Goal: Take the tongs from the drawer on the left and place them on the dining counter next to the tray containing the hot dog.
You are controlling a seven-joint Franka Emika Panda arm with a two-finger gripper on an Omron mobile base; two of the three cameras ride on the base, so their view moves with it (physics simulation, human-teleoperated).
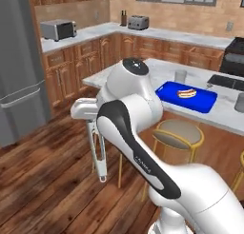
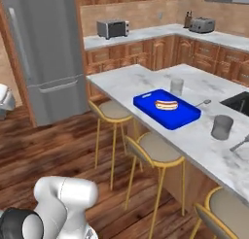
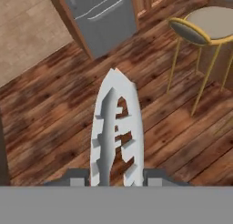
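Blue tray with hot dog

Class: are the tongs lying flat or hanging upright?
Hanging upright: the tongs dangle from the claw above the wooden floor.

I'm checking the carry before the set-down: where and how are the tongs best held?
Near the joined end, as now: the claw is shut across both slim arms of the tongs, gripping from their flat sides. They hang nearly straight down over the wood floor, tips lowest, so the long part stays free to be laid beside the blue tray.
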